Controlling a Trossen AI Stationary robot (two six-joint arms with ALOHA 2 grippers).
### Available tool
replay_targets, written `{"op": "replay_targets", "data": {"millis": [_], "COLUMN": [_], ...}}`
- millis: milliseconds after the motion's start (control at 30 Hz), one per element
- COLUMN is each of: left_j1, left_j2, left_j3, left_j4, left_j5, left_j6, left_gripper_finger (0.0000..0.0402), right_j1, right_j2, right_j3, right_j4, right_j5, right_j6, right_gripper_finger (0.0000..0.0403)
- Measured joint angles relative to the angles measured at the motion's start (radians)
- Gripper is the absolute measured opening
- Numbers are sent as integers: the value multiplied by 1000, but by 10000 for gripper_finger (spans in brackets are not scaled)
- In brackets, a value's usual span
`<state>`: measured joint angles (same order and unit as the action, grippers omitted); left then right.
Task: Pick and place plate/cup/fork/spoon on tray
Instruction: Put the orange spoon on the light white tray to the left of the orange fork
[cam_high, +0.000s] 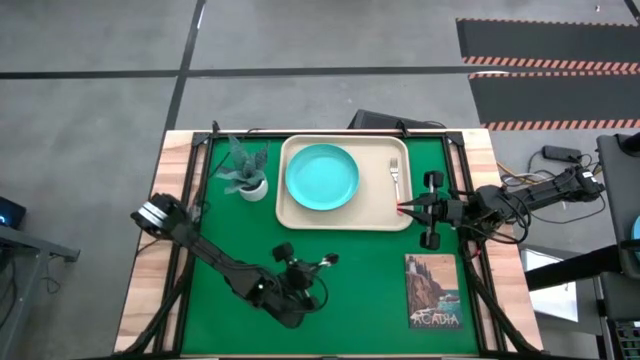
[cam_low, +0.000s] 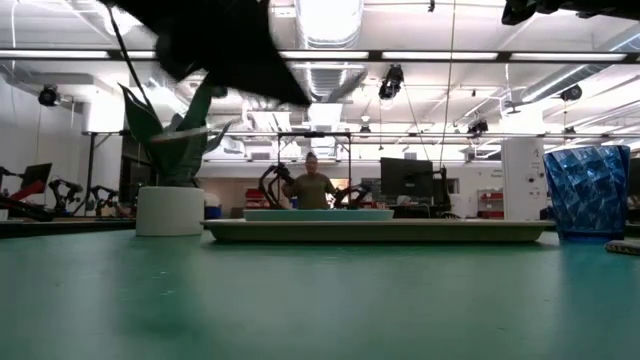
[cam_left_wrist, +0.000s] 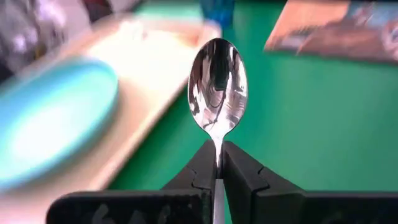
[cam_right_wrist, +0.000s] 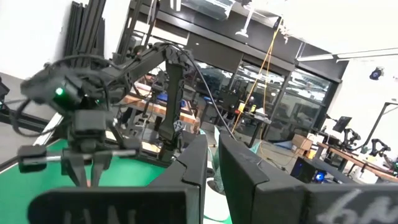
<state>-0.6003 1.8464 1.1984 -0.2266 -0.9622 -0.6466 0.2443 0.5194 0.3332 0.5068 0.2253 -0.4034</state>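
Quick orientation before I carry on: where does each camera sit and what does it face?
High: overhead, straight down on tray, plate, fork, both arms.
Low: table height, level across to tray, cup, room; arm overhead.
Left wrist: behind left gripper shut on spoon.
Right wrist: past right gripper, toward left arm.
Shared: tray, plate.

"ACADIA" on picture book (cam_high: 433, 292)
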Motion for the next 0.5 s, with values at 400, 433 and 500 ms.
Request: {"op": "replay_targets", "data": {"millis": [400,433,500], "left_j1": [2,3,8], "left_j2": [-17,-17,-17], "left_j3": [-11,-10,-12], "left_j4": [601,624,664], "left_j5": [-99,-106,-133], "left_j6": [863,904,964], "left_gripper_finger": [2,2,2], "right_j1": [0,0,0], "right_j2": [58,72,100], "right_j3": [0,0,0], "right_j4": [72,90,127], "right_j5": [2,2,2], "right_j6": [3,3,2], "right_gripper_finger": [34,34,34]}}
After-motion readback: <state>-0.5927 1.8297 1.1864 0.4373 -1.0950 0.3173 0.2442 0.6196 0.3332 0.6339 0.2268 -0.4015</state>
